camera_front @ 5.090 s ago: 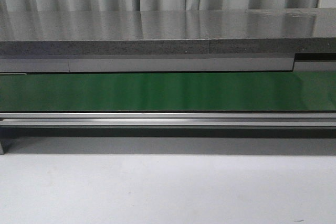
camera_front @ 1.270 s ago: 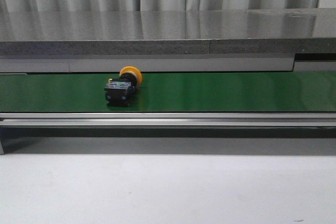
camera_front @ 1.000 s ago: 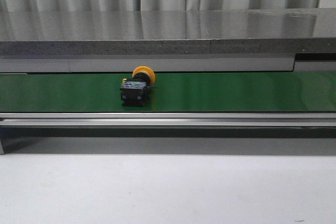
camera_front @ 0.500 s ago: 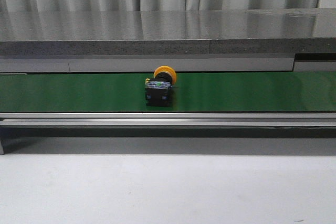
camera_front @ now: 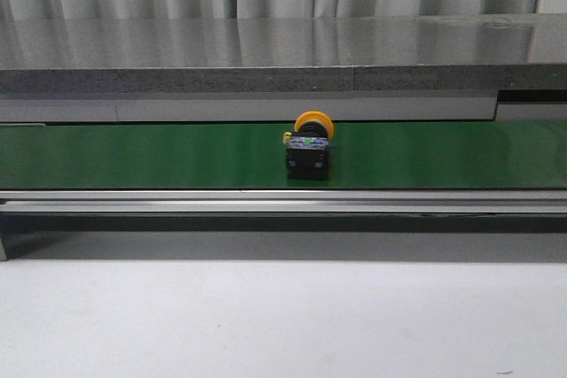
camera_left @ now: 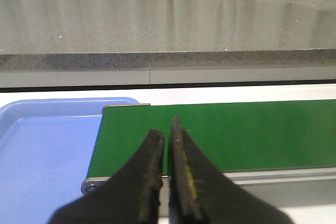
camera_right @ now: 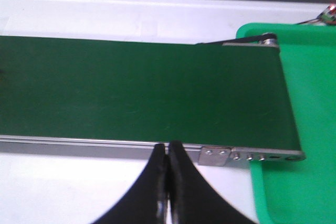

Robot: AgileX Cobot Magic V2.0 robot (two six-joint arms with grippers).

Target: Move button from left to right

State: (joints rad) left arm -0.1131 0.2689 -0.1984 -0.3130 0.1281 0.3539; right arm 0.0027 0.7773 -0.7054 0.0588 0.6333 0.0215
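The button (camera_front: 308,147), with its orange-yellow cap and black body, lies on the green conveyor belt (camera_front: 133,155) near the middle of the front view. No gripper shows in the front view. My left gripper (camera_left: 167,130) is shut and empty, over the near edge of the belt's left end (camera_left: 236,135). My right gripper (camera_right: 167,149) is shut and empty, at the near rail of the belt's right end (camera_right: 131,87). The button's edge shows at the left edge of the right wrist view, but not in the left wrist view.
A blue tray (camera_left: 42,150) sits off the belt's left end. A green tray (camera_right: 310,129) sits off its right end. A grey counter (camera_front: 266,50) runs behind the belt, and a white tabletop (camera_front: 266,316) lies in front.
The belt was bare five seconds ago. The button has since come in from the left and ridden rightward along the belt to about the middle. Neither gripper shows in the earlier frames.
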